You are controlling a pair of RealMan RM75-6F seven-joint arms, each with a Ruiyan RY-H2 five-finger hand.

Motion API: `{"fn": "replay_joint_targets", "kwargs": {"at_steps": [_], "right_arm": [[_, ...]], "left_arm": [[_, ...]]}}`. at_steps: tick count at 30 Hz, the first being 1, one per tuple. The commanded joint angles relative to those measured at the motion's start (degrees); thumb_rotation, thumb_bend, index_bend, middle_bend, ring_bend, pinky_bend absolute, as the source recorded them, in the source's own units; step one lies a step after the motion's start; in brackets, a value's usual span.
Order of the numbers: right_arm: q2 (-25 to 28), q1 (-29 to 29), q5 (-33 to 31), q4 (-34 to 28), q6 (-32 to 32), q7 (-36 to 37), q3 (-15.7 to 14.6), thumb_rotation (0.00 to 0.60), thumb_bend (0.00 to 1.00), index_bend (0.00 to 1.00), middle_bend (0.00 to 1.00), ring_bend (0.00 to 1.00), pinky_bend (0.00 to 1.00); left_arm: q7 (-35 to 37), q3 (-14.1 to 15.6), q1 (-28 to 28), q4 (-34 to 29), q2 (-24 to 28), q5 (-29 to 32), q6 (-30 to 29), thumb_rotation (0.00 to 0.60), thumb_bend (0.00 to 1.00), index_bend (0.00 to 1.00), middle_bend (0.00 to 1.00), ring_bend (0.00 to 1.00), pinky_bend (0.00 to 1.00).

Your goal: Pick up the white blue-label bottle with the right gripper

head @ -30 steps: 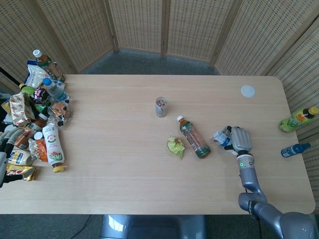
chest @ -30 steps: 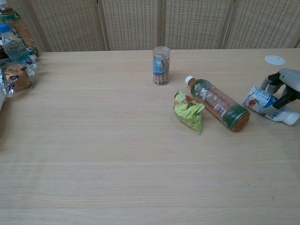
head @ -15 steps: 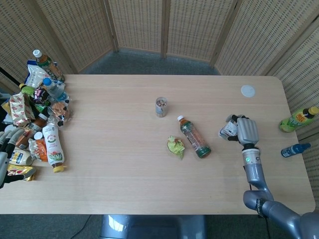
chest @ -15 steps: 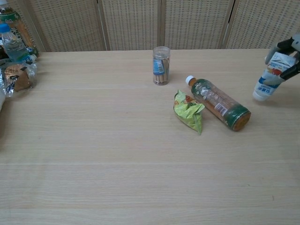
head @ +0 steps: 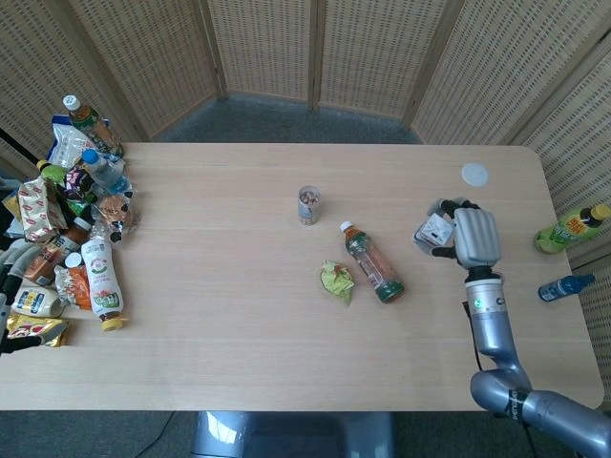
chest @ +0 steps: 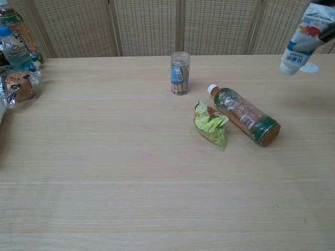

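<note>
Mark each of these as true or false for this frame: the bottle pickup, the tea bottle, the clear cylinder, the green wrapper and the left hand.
1. The right hand holds the white blue-label bottle clear of the light wooden table. True.
2. The brown tea bottle with a white cap stands upright. False: it lies on its side.
3. The small clear plastic cylinder stands upright, behind the crumpled green wrapper. True.
4. The green wrapper lies on top of the tea bottle. False: it lies on the table beside it.
5. The left hand grips a bottle from the pile. False: it sits at the table's left edge, holding nothing visible.
</note>
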State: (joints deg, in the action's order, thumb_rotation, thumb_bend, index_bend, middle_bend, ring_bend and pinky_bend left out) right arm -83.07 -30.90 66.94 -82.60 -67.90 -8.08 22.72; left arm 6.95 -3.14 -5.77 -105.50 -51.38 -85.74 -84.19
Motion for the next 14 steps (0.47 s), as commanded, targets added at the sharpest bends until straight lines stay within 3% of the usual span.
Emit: {"fn": "replay_joint_targets", "kwargs": {"at_steps": [1,8,14], "right_arm": [[3.3,-0.2,-0.4,-6.3,-2.3,-3.7,1.6,0.600,0.00,0.45,0.58,0.34,0.44],[5.9,-1.0,-0.8,-14.1,-4.6,-7.9,2.6,0.600,0.00,0.46,0.58,0.35,0.46],[6.8,-1.4,-1.2,-17.2,-5.7,-9.5,2.4,0.600,0.00,0.46,0.59,0.36,0.48]], "left_arm": [[0.2,0.1,0.1,-0.1,0.1,-0.2,-0.1,0.600,0.00,0.00,0.00,0.00,0.00],[0.5,0.2,0.3,-0.4,0.5,-0.9,-0.7,0.600,0.00,0.00,0.00,0.00,0.00],[0.7,0.3,0.5,-0.6,0.7,-1.3,-1.1,0.600,0.00,0.00,0.00,0.00,0.00]]}}
